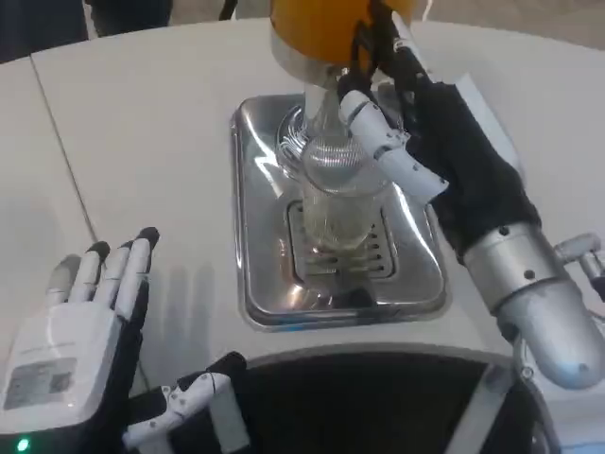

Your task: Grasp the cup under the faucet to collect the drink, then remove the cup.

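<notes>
The left hand [71,350] is nearest, raised above the white table [142,142], fingers spread and holding nothing. The clear cup [336,203] stands upright on the steel drip tray [416,284], under the faucet of the orange dispenser [312,28], with a pale drink seemingly in its lower part. The right hand [425,151] is up at the faucet, fingers spread, not holding the cup. Removal probably means drawing it out toward the robot.

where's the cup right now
In the head view the clear cup stands on the metal drip tray at centre, under the orange dispenser, with the right hand above it at the faucet, not holding it.
</notes>
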`<state>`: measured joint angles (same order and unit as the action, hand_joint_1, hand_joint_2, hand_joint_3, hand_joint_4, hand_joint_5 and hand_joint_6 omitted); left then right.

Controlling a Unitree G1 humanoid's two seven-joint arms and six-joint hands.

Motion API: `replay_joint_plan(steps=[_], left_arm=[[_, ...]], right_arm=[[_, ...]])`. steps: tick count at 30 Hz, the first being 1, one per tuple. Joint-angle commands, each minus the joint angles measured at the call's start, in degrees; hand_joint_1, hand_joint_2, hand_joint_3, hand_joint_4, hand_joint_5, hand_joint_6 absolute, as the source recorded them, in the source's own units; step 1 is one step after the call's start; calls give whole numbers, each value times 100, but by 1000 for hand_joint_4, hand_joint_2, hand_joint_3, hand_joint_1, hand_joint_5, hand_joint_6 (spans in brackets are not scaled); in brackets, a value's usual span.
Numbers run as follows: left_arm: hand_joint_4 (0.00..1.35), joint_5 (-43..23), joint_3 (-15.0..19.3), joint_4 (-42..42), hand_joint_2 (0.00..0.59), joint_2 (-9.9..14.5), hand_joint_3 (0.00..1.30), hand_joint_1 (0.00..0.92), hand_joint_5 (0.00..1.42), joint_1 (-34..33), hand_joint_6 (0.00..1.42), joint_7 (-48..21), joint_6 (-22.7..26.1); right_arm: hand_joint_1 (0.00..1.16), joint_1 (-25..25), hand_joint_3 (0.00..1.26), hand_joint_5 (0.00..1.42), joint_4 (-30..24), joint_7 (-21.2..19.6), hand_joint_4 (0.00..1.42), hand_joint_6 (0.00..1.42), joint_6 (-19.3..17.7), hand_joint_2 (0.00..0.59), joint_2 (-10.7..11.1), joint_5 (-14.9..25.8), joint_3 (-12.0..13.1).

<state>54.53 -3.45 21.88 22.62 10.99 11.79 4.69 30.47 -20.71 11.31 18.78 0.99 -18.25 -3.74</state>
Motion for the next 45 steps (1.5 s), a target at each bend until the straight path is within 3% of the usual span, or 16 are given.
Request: replay_joint_plan(steps=[1, 3, 7, 12, 16, 20, 24, 27, 31, 34, 40, 45], left_arm=[[0, 16, 8, -71, 121, 9, 0, 128, 0, 95, 0, 84, -108], [0, 4, 15, -91, 122, 26, 0, 129, 0, 77, 0, 74, -138], [0, 2, 38, -107, 122, 29, 0, 131, 0, 50, 0, 80, -182], [0, -21, 64, -119, 122, 28, 0, 131, 0, 28, 0, 66, -214], [0, -52, 79, -120, 121, 24, 0, 135, 0, 59, 0, 75, -237], [0, -73, 96, -123, 120, 16, 0, 138, 0, 90, 0, 126, -272], [0, -206, 152, -160, 98, -9, 0, 98, 0, 70, 0, 118, -331], [0, -287, 169, -180, 96, -12, 0, 65, 0, 52, 0, 127, -367], [0, -356, 163, -232, 93, -45, 0, 33, 0, 22, 0, 134, -380], [0, -367, 156, -292, 90, -80, 0, 11, 0, -40, 0, 145, -360], [0, -391, 127, -521, 98, -217, 0, 0, 0, -409, 0, 148, -223], [0, -357, 60, -648, 98, -308, 0, 4, 0, -631, 0, 203, -137]], right_arm=[[339, 20, 6, 0, -254, 90, 0, 42, -64, 529, 251, -64, -363], [336, -24, 6, 0, -388, 205, 0, 45, 194, 529, 230, 155, -353], [325, -113, 15, 0, -787, 211, 0, 47, 323, 521, 328, 89, -490], [320, -121, 16, 0, -853, 223, 0, 48, 668, 520, 290, 259, -487], [315, 50, 16, 0, -808, 353, 0, 48, 832, 522, 386, 286, -612], [299, 321, 16, 0, -732, 596, 0, 34, 1067, 527, 613, 270, -726], [249, 822, 25, 0, -640, 1099, 0, 33, 1520, 507, 1035, 210, -956], [185, 980, 35, 0, -722, 1212, 0, 33, 1913, 514, 1057, 333, -1002], [136, 1214, 44, 0, -783, 1475, 0, 33, 1904, 513, 1575, -200, -1639], [104, 1443, 60, 0, -907, 1710, 0, 33, 2100, 505, 1908, -815, -2152], [91, 1709, 65, 0, -1004, 1918, 0, 45, 2344, 520, 2007, -1666, -2510], [87, 2021, 72, 0, -898, 2345, 0, 48, 2340, 534, 2021, -2285, -2739]])
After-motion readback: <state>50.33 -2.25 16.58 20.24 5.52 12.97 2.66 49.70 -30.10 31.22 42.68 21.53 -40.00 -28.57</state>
